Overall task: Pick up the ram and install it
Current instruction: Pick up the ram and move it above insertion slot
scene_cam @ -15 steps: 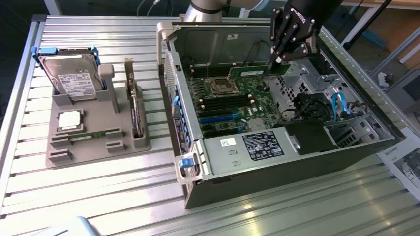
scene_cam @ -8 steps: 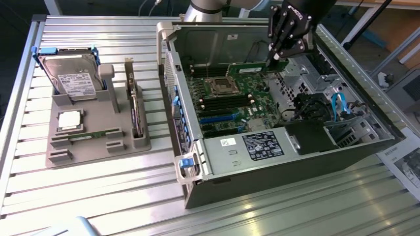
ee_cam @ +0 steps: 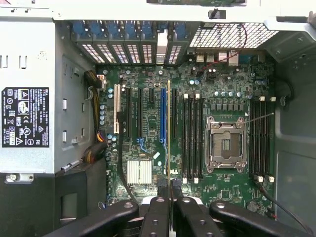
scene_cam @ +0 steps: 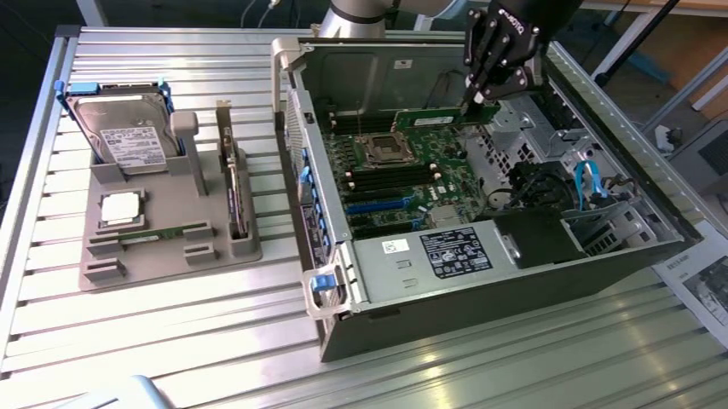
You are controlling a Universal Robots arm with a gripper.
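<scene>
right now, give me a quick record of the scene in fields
gripper: shut on ram, above the open case
ram: held above the motherboard, not in a slot
cpu socket: looks empty
tray: outside the case, at the exterior view's left
hard drive: standing in the tray

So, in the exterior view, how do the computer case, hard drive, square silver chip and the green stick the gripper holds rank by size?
1. computer case
2. hard drive
3 or 4. ram, the green stick in the gripper, against the square silver chip: the ram is longer but far thinner, so I won't rank those two.
</scene>
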